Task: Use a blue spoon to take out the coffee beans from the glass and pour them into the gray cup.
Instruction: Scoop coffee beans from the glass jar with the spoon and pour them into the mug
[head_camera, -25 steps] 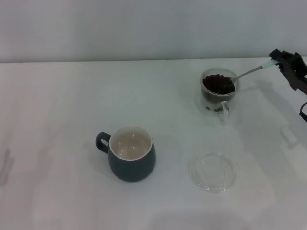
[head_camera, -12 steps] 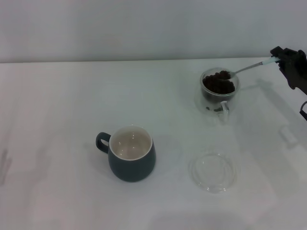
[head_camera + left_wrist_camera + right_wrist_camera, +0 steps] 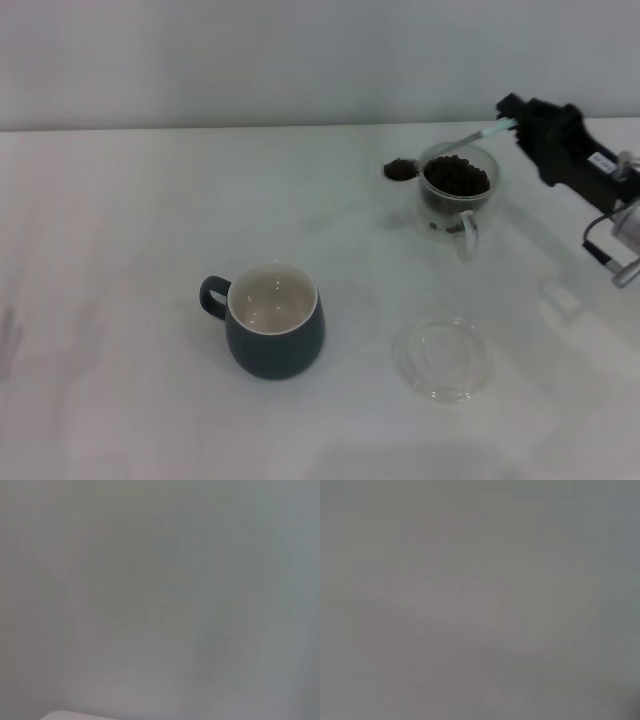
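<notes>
My right gripper is shut on the pale blue handle of the blue spoon, at the far right of the table. The spoon's bowl holds a small heap of coffee beans and hangs in the air just left of the glass. The glass stands at the back right, still full of dark beans. The gray cup, cream-white inside and empty, stands at the front centre-left, well apart from the spoon. My left gripper is not in view.
A flat clear glass dish lies on the white table in front of the glass and right of the gray cup. Both wrist views show only blank grey.
My right arm has swung left. The spoon has come up out of the glass with a load of beans, and its bowl is now past the glass's left rim.
</notes>
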Controlling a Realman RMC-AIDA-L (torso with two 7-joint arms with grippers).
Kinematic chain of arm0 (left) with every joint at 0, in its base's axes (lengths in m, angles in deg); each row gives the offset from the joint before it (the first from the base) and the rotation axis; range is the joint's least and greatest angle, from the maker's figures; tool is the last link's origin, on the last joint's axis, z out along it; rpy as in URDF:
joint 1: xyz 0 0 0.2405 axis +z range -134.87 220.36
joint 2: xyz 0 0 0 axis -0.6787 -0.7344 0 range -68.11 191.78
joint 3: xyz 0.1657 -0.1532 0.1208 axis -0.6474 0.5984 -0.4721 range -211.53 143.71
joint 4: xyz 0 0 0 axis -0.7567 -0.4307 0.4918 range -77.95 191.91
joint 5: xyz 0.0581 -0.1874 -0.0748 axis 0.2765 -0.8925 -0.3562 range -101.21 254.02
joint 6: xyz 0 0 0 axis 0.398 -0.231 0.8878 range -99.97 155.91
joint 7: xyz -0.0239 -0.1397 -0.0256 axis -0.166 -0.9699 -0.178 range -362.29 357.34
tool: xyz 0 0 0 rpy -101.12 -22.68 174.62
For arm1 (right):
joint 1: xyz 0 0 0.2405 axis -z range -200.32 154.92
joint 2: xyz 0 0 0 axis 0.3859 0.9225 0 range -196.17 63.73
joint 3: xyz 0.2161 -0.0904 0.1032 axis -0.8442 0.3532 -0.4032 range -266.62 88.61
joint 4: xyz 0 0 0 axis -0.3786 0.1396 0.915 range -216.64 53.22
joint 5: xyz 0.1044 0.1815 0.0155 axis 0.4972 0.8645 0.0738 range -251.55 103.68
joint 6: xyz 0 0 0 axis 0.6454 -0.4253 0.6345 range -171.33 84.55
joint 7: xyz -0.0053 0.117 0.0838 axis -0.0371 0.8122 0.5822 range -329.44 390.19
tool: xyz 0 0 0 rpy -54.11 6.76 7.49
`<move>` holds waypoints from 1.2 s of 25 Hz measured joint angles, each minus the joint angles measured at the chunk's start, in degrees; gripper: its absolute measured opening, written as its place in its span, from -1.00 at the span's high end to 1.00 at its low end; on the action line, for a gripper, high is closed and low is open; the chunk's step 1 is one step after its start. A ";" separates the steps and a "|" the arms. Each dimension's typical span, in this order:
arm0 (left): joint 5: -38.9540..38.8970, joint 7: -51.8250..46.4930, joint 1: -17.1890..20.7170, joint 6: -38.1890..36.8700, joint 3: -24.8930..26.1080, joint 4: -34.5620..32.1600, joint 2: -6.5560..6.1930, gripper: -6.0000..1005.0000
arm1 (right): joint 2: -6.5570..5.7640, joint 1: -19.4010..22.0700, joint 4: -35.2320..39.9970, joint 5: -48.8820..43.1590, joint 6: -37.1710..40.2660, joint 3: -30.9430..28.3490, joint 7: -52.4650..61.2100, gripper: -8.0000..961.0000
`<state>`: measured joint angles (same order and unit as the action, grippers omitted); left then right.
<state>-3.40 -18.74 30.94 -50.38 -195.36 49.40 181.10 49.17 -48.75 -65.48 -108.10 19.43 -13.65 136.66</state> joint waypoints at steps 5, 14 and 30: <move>0.00 0.08 -0.15 0.15 0.00 0.03 0.00 -0.78 | 0.15 -0.93 0.20 0.08 0.28 5.38 0.59 0.67; 0.00 0.15 -0.27 0.39 -0.01 -0.18 0.00 -0.78 | 0.77 -3.49 1.90 0.06 0.88 16.72 1.32 0.67; 0.00 0.24 -0.76 0.48 0.00 -0.11 0.00 -0.78 | 0.77 -3.09 6.85 -0.20 1.37 22.67 -14.92 0.67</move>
<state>-3.40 -18.50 30.18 -49.89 -195.36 49.29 181.10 49.94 -51.84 -58.63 -108.30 20.80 9.02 121.74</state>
